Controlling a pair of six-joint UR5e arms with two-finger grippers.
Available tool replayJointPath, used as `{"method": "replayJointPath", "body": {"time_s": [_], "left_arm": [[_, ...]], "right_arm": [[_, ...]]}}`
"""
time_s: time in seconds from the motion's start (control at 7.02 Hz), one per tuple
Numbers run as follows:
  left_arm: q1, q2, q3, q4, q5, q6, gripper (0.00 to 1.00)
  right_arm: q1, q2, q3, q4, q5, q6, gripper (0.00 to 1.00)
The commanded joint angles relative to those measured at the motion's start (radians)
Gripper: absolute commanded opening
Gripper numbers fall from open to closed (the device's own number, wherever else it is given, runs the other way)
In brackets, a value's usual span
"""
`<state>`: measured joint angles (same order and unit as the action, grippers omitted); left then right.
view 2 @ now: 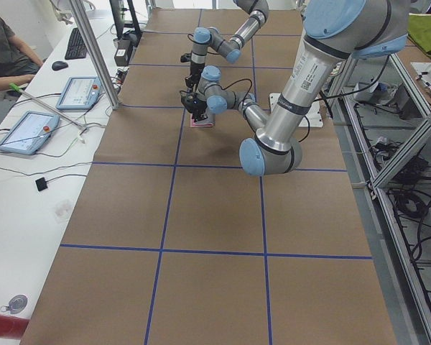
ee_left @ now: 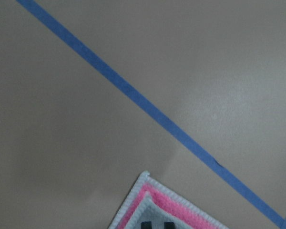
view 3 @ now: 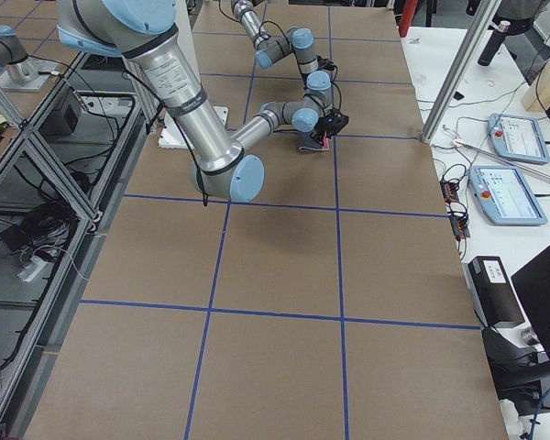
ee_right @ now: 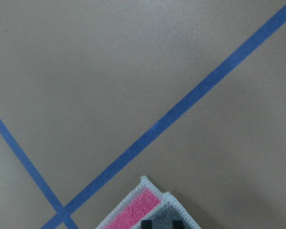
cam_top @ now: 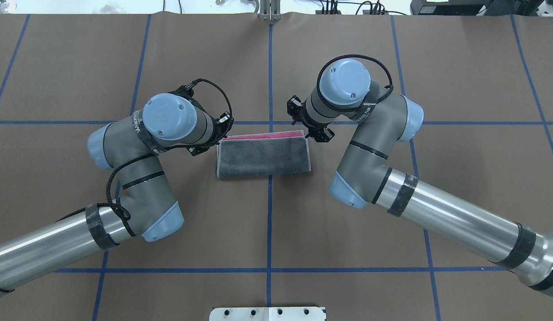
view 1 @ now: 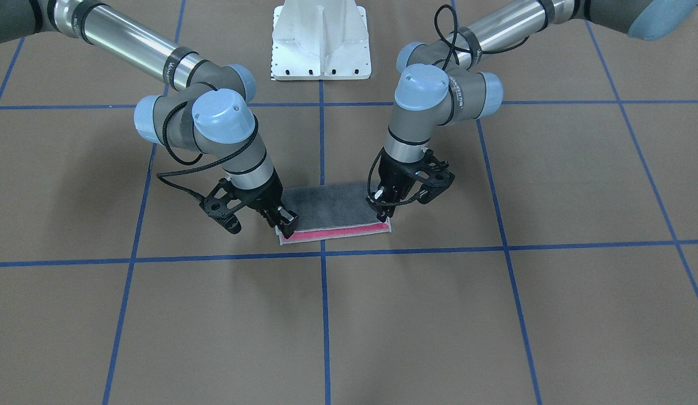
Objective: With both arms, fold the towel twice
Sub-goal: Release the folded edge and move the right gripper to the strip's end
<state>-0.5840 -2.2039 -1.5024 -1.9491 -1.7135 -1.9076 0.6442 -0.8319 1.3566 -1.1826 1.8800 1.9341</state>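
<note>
The towel (view 1: pixel 332 208) lies folded in half on the brown table cover, dark grey face up. A bright pink strip shows along its edge away from the robot (cam_top: pixel 263 135). My left gripper (view 1: pixel 383 212) is down on one outer corner of that edge, opening over the grey top layer. My right gripper (view 1: pixel 285 222) is opening at the other outer corner. In the left wrist view the fingertips (ee_left: pixel 156 224) sit on the towel's grey corner (ee_left: pixel 167 212) above pink and a white border. The right wrist view shows its fingertips (ee_right: pixel 161 224) on a grey corner (ee_right: pixel 169 215) the same way.
Blue tape lines (cam_top: pixel 270 223) grid the brown cover. The white base pedestal (view 1: pixel 321 39) stands behind the towel. A side bench with tablets (view 2: pixel 25 133) and a seated person (view 2: pixel 3 50) runs along the table's far edge.
</note>
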Motion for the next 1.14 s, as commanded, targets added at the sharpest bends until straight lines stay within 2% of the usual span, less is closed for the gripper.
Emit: {"method": "replayJointPath", "body": {"time_s": [0.0, 0.14, 0.28, 0.57, 1.0], "left_arm": [[-0.019, 0.003, 0.002, -0.001, -0.026, -0.007, 1.00], [-0.019, 0.004, -0.007, 0.001, -0.029, -0.007, 1.00], [-0.019, 0.004, -0.019, 0.007, -0.069, -0.008, 1.00], [-0.020, 0.004, -0.028, 0.013, -0.080, -0.010, 1.00], [-0.020, 0.004, -0.030, 0.013, -0.080, -0.010, 1.00]], "right_arm": [[0.043, 0.039, -0.031, 0.000, 0.037, 0.003, 1.00], [0.045, 0.027, -0.021, 0.004, 0.056, 0.000, 1.00], [0.037, -0.013, 0.040, 0.007, 0.056, 0.005, 1.00], [-0.021, -0.138, 0.201, 0.009, 0.047, 0.032, 1.00], [-0.106, -0.187, 0.214, 0.009, 0.004, 0.170, 0.93]]}}
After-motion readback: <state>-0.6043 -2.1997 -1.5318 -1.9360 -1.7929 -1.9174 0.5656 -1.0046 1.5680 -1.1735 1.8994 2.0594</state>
